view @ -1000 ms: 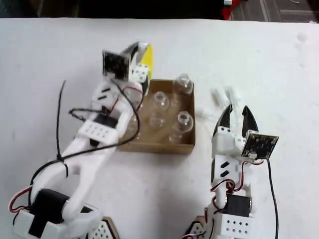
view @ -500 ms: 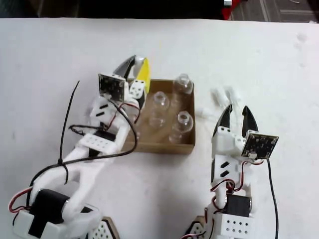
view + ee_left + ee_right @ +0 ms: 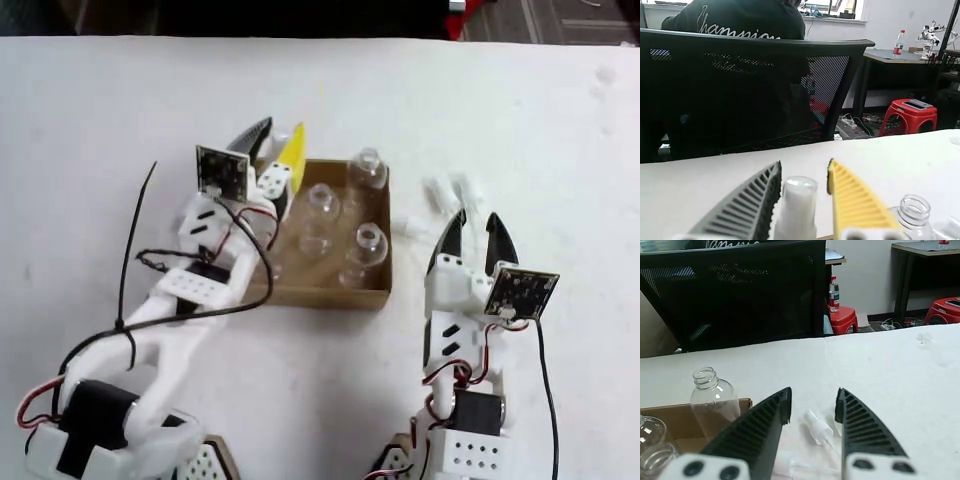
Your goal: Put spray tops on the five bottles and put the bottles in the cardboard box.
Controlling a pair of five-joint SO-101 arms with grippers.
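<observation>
1 spray-topped bottle (image 3: 799, 200) looks delivered: the left tool (image 3: 283, 128) has spread wide around it at the cardboard box (image 3: 330, 295); right tool (image 3: 476, 218) gapes.

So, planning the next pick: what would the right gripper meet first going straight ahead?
Probably the small white plastic spray tops lying on the white table, right ahead of the right gripper; depth is unclear.

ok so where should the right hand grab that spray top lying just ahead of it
Grip the spray top by its thick white head, not the thin tube. It lies flat on the table just ahead of the open right hand, so probably come down from above with a finger on each side.
</observation>
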